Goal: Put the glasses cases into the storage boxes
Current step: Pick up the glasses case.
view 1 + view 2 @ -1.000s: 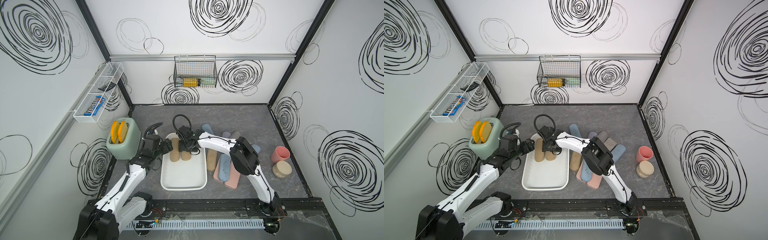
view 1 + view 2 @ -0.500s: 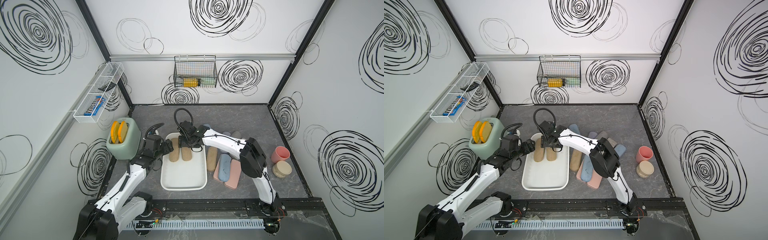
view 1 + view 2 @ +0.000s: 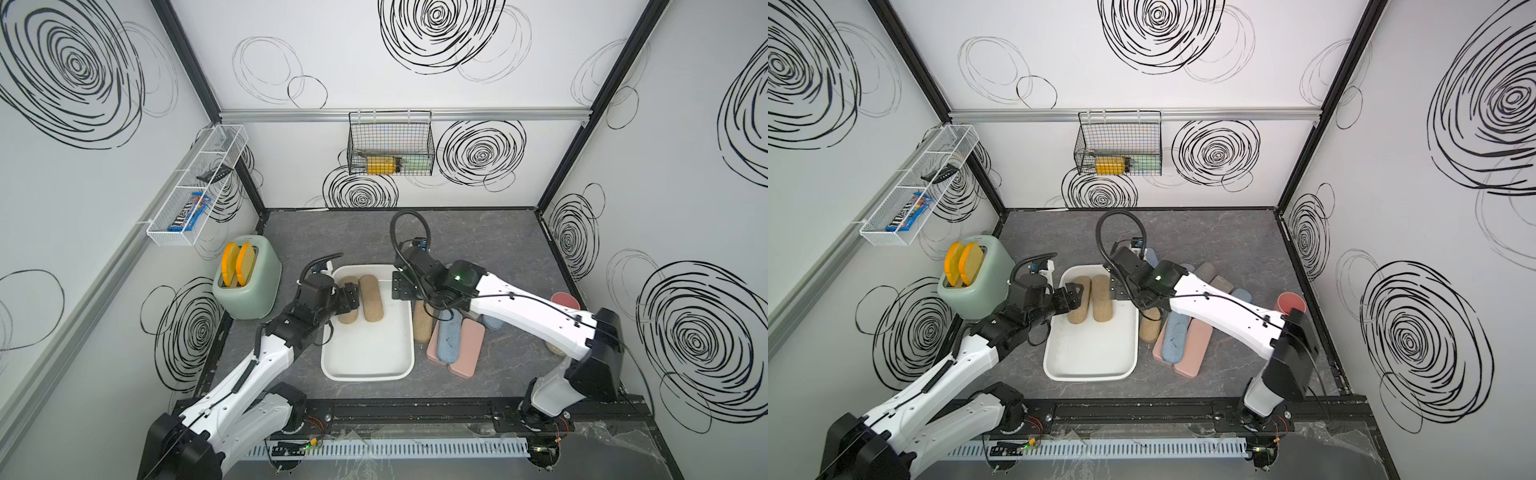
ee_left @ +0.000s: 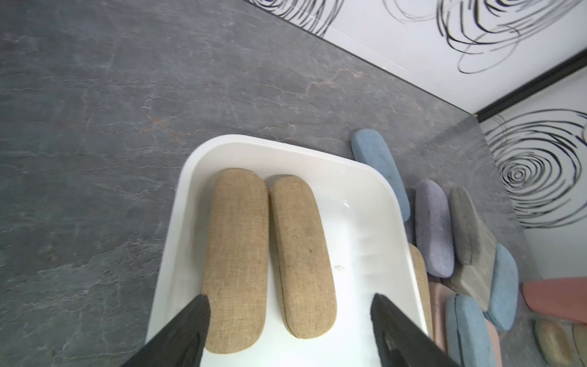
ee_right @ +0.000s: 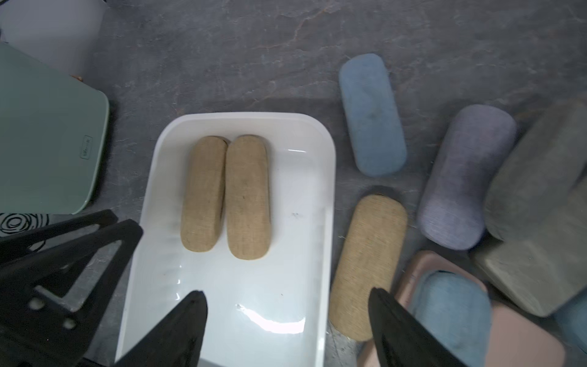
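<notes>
Two tan cases (image 5: 247,197) lie side by side in the white tray (image 5: 244,116), and a third tan case (image 5: 368,267) lies on the table (image 5: 222,47) just beside its rim. The left claw (image 4: 290,300) and right claw (image 5: 286,298) both gape empty. The right one would best straddle the third case across its narrow middle, clear of the rim.
</notes>
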Robot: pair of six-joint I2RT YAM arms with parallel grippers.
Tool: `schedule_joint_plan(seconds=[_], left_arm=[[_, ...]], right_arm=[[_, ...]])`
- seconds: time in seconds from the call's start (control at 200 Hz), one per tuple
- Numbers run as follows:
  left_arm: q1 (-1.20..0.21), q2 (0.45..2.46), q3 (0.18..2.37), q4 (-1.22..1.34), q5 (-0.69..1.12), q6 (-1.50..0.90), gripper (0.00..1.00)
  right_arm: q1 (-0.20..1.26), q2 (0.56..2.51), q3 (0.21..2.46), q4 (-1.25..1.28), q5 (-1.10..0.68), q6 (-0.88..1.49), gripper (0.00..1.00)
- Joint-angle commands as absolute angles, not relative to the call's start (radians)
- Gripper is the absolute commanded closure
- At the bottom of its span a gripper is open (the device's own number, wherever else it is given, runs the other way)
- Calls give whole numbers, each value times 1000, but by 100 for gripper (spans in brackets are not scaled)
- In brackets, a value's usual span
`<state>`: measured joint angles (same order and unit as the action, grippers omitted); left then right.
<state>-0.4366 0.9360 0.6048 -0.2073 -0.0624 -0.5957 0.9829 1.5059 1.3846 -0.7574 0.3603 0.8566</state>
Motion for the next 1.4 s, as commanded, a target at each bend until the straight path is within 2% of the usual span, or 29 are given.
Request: schedule_joint_plan(seconds=[0.0, 0.15, 0.265, 0.425, 0.635, 0.981, 1.186, 1.396], left_arm=[[-523, 926, 659, -179, -105, -595, 18], [-730, 1005, 770, -218, -133, -627, 21], [-917, 1112, 866, -243, -232, -629, 20], [-1089, 1305, 981, -252, -276, -639, 21], [-1232, 1542, 1141, -293, -303, -618, 19], [-1278, 1817, 1344, -392, -326, -639, 19], [-1276, 1880, 1406, -452, -402, -650, 16], [-1258, 1910, 1392, -439, -381, -664, 13]], right_arm=[[952, 1336, 1244, -832, 462, 898, 14], [771, 1086, 1034, -854, 373, 889, 13], [587, 963, 940, -866, 263, 806, 12], [357, 914, 901, -918, 152, 705, 12], [192, 869, 854, -914, 57, 632, 13], [58, 827, 827, -924, -39, 578, 13], [39, 821, 828, -932, -63, 563, 13], [30, 819, 827, -930, -74, 560, 12]])
